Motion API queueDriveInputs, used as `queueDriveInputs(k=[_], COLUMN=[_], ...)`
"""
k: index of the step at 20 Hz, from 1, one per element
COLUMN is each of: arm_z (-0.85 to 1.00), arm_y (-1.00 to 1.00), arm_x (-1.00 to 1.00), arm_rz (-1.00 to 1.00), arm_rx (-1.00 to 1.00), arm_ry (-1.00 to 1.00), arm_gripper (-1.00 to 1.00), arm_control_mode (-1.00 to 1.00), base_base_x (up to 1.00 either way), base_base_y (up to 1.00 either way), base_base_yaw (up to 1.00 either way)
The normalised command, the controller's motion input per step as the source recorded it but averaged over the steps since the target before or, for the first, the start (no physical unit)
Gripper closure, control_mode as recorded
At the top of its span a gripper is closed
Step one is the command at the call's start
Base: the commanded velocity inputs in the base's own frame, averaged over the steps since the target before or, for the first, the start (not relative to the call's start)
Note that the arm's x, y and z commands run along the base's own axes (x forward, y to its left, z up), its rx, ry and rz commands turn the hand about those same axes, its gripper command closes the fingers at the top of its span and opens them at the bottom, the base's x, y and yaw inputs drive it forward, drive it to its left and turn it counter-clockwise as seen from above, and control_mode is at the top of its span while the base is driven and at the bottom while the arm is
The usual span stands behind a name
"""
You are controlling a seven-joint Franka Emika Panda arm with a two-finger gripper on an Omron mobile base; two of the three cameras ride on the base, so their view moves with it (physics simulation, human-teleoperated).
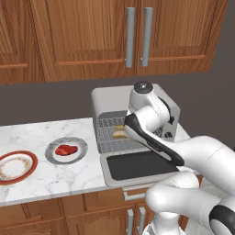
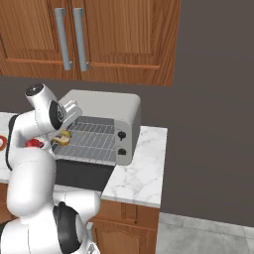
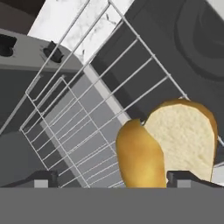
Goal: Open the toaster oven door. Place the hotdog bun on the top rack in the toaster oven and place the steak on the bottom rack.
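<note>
The toaster oven (image 1: 110,97) stands on the counter with its door (image 1: 137,166) folded down flat in front. On the top rack (image 3: 109,87) lies the tan hotdog bun (image 3: 175,135), also seen from both sides (image 1: 120,133) (image 2: 62,138). My gripper (image 3: 114,179) hovers just over the bun, open, its fingertips (image 3: 41,178) wide apart and not gripping it. Under the top rack shows the bottom rack (image 3: 65,131). The red steak (image 1: 65,150) rests on a grey plate (image 1: 81,146) to the left of the oven.
A red-rimmed plate (image 1: 32,160) sits at the far left of the marble counter (image 1: 55,179). Wooden wall cabinets (image 1: 82,36) hang above the oven. The oven's dark knobs (image 2: 120,135) are on its right front panel.
</note>
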Motion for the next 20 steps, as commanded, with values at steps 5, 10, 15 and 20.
queueDriveInputs(k=[5,10,15,20], arm_z=[-0.64,-0.25,0.01,0.31], arm_y=[0.00,-0.03,-0.05,-0.03], arm_x=[0.34,0.03,0.00,-0.45], arm_rz=[0.06,0.05,0.08,0.12], arm_rx=[-0.21,-0.06,0.00,0.00], arm_ry=[-0.09,-0.07,-0.07,-0.06], arm_gripper=[-1.00,-1.00,-1.00,-1.00], arm_control_mode=[-1.00,-1.00,-1.00,-1.00], base_base_x=[0.00,0.00,0.00,0.00], base_base_y=[0.00,0.00,0.00,0.00], base_base_yaw=[0.00,0.00,0.00,0.00])
